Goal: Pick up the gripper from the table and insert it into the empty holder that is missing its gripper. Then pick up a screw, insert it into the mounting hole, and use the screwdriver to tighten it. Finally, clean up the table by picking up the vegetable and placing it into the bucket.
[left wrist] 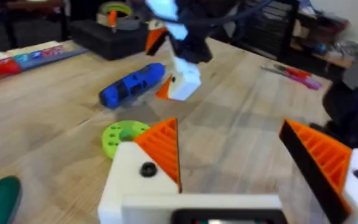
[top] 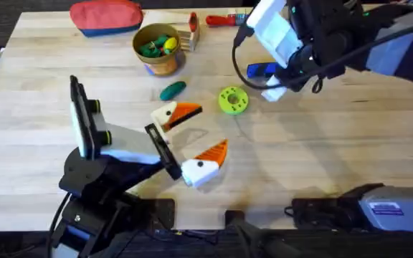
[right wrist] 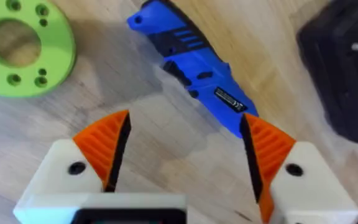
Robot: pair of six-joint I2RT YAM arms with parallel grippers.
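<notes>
Your right gripper [right wrist: 182, 155] is hovering with fingers spread wide, empty; the screwdriver [right wrist: 191, 71] is lying on the worktop toward 12 o'clock, long axis running 10-to-4.

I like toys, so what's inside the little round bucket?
The bucket holds small green and yellow toy pieces. They cover its bottom, so anything underneath them can't be seen.

- Arms: black links, white housings, black cables.
- Left gripper [top: 198, 136]: white fingers, orange ribbed pads, dark screw heads.
- Right gripper [right wrist: 182, 158]: identical.
</notes>
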